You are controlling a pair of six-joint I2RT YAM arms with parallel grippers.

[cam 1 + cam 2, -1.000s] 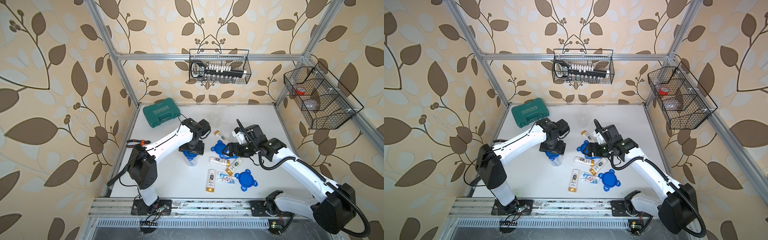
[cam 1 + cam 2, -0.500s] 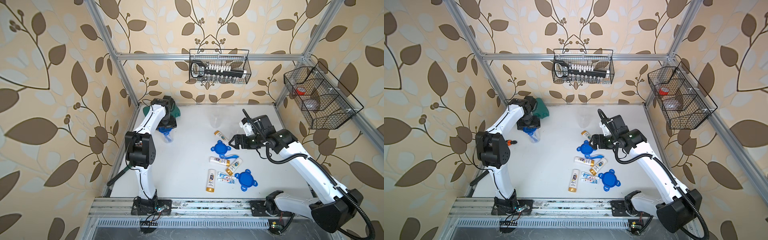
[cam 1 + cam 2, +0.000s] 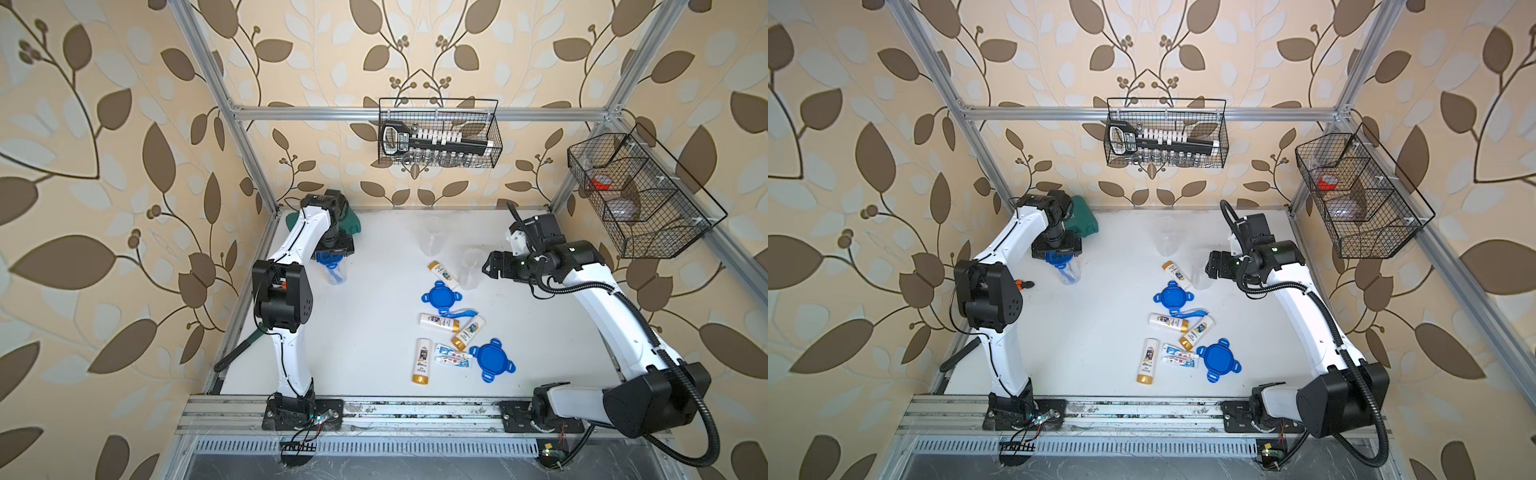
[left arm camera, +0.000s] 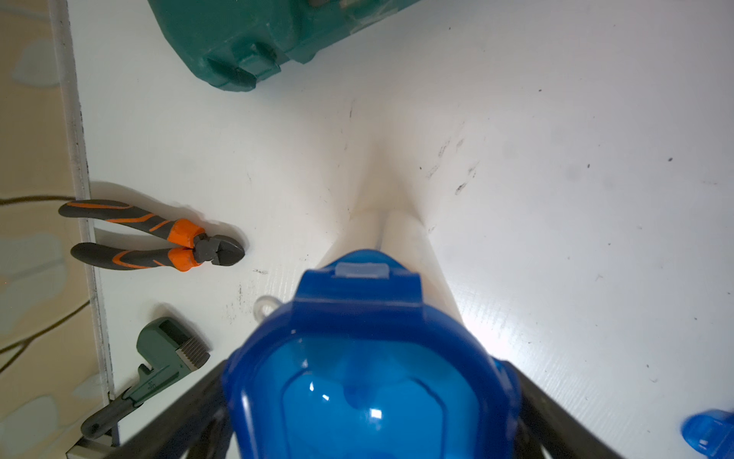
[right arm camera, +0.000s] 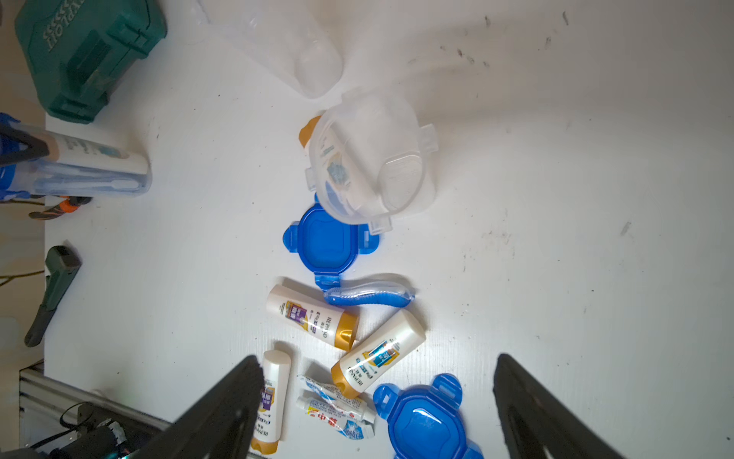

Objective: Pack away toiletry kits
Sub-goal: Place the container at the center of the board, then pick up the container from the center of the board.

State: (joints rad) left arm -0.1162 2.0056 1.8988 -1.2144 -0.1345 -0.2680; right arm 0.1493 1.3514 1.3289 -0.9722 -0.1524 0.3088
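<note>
The white table (image 3: 365, 340) is carrying a green case (image 3: 353, 224) in its 11 o'clock corner, with a lidded jar (image 3: 336, 274) standing just at 5 o'clock of it. Pliers (image 4: 178, 242) are lying at the 9 o'clock edge, a wrench (image 4: 167, 345) at 8 o'clock. Two empty jars (image 3: 432, 243) are standing toward 1 o'clock, a bottle (image 3: 442, 272) lying beside the nearer. From centre toward 5 o'clock, two lids (image 3: 492, 360), a toothbrush (image 3: 459, 312), three more bottles (image 3: 422, 361) and two tubes (image 3: 453, 358) are lying scattered.

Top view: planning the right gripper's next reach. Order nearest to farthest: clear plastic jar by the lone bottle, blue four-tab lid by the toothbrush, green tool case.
1. Clear plastic jar, just off the right gripper.
2. Blue four-tab lid, mid-table.
3. Green tool case, far back corner.
</note>
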